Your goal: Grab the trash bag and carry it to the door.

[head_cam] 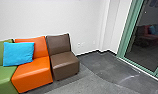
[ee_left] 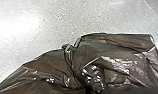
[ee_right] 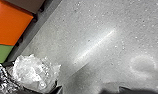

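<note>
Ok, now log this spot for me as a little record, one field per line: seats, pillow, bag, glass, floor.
seats: green, orange, brown, in a row along the white wall
pillow: blue, leaning where green and orange meet
bag: dark, glossy, creased, seen at the left wrist; grip cannot be told
clear plastic: crumpled, seen at the right wrist
glass: green-framed, right of the brown seat; whether it opens is unclear
floor: grey, darker near the glass
</note>
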Controlling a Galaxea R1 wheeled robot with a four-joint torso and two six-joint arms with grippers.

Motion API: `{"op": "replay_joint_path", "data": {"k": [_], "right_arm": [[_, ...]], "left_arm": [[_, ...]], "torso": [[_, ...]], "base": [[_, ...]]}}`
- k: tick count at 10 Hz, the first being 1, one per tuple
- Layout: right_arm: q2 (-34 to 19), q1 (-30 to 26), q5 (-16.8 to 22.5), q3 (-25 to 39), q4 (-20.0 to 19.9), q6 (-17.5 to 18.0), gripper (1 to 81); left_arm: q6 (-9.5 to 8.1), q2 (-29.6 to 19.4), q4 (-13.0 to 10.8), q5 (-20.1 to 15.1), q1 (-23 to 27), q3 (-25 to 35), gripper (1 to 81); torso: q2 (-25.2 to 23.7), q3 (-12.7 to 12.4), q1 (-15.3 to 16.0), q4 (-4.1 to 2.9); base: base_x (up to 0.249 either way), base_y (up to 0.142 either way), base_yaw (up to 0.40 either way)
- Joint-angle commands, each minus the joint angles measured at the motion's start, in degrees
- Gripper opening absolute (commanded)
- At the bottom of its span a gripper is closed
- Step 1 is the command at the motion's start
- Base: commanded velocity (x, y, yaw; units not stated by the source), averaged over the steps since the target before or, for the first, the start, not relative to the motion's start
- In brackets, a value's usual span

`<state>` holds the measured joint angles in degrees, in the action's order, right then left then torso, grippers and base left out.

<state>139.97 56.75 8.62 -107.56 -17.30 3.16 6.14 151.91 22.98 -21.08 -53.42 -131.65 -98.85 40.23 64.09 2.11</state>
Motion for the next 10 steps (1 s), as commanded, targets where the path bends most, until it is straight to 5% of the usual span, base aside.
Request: {"op": "replay_joint_path", "data": {"k": [1, 2, 3, 8, 10], "right_arm": [[-0.19, -1.95, 2.10, 0.34, -0.46, -0.17, 81.1], [-0.19, -0.88, 1.84, 0.69, -0.46, -0.17, 81.1], [-0.02, 0.43, 1.84, 1.22, -0.46, -0.17, 81.1], [5.43, 9.04, 1.84, -6.33, 1.12, -0.87, 81.1], [7.62, 12.29, 0.79, -9.14, 2.70, -0.87, 81.1]], "left_arm": [[0.36, -3.00, 1.28, -3.18, 5.48, 2.87, 1.0], [0.36, -4.31, 1.27, -2.83, 5.12, 5.23, 1.0], [0.18, -6.08, 1.19, -2.74, 4.42, 7.97, 1.0], [1.94, -7.58, 0.66, 1.03, -4.10, 9.04, 1.0], [3.61, -7.23, 0.66, 4.11, -8.31, 8.95, 1.0]], "torso": [[5.60, -4.33, -3.62, 0.00], [7.50, -5.69, -4.85, 0.00], [9.91, -2.97, -6.43, 0.00], [19.00, -5.07, -12.37, 0.00], [33.69, -5.07, -21.85, 0.00]], "base": [[0.000, 0.000, 0.000], [0.000, 0.000, 0.000], [0.000, 0.000, 0.000], [0.000, 0.000, 0.000], [0.000, 0.000, 0.000]]}}
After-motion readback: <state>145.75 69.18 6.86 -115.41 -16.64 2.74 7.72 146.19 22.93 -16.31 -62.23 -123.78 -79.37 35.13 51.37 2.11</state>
